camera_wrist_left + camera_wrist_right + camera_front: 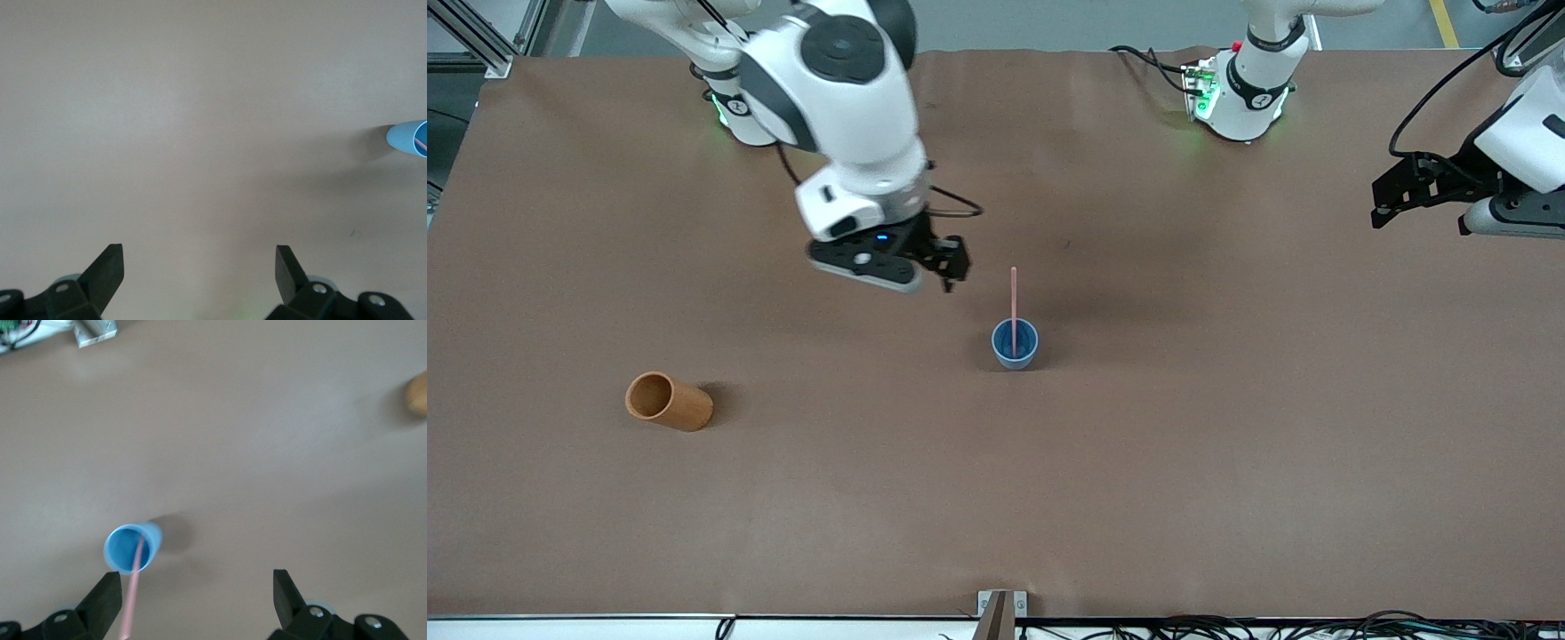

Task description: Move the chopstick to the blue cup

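Both Franka arms wear glossy white rounded shells with dark grey joint caps and black bands. Green lights glow at their bases. Black cables loop along the wrists. The black two-finger right gripper (pixel 953 267) and left gripper (pixel 1392 197) have angular wedge fingertips with silver screws.

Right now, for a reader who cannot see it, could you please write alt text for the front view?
A pale-pink chopstick stands in an upright blue cup mid-table. The right gripper, open and empty, hangs over bare table beside it, toward the right arm's end. An orange-brown cup stands upright nearer the camera; the left gripper, open, waits at the left arm's end.
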`<state>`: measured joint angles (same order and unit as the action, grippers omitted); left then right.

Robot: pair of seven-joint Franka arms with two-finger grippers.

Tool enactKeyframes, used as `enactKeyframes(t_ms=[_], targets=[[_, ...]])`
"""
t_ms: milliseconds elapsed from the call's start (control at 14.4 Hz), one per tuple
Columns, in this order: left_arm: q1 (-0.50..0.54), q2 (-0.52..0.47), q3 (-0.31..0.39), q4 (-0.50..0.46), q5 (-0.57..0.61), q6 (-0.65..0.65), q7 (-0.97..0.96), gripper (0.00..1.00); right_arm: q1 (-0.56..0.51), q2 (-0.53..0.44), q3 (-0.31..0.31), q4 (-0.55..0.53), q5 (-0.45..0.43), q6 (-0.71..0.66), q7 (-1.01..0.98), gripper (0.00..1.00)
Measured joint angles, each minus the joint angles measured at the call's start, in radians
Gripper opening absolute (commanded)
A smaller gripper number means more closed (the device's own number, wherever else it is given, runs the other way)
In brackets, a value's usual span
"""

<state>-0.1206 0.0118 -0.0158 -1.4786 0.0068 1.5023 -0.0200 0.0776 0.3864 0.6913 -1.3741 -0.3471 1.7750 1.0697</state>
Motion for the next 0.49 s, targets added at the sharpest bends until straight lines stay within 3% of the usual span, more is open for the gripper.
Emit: enactKeyframes(t_ms=[487], targets=[[-0.002, 0.000, -0.003, 0.001, 0.000, 0.000, 0.000, 1.00, 0.002, -0.201, -0.448, -0.002, 0.285, -0.170, -0.577, 1.00]])
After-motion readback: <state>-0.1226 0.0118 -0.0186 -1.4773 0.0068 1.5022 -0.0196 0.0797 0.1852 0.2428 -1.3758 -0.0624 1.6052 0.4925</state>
